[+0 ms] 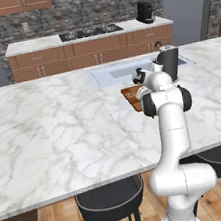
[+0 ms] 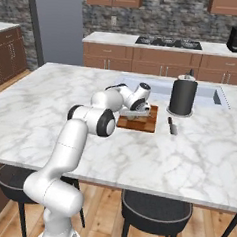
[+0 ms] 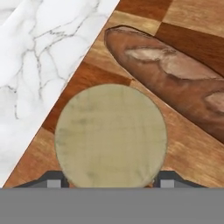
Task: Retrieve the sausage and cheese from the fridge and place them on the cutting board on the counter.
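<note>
Gripper (image 3: 103, 183) over the cutting board (image 3: 188, 162), jaws set either side of the cheese (image 3: 111, 135), apparently holding it. The sausage (image 3: 175, 78) lies on the board just beside the cheese; board sits on the surface (image 2: 51, 111) near the sink. Risk: cheese is close to the board's edge, so a skewed release could roll it off or knock the sausage.

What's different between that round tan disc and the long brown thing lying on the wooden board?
The round tan-yellow cheese disc is pale, plain and circular; the long reddish-brown sausage is dark, elongated and marked with lighter patches. The cheese sits between the gripper fingertips; the sausage lies free beside it. Both are over the checkered wooden cutting board.
</note>
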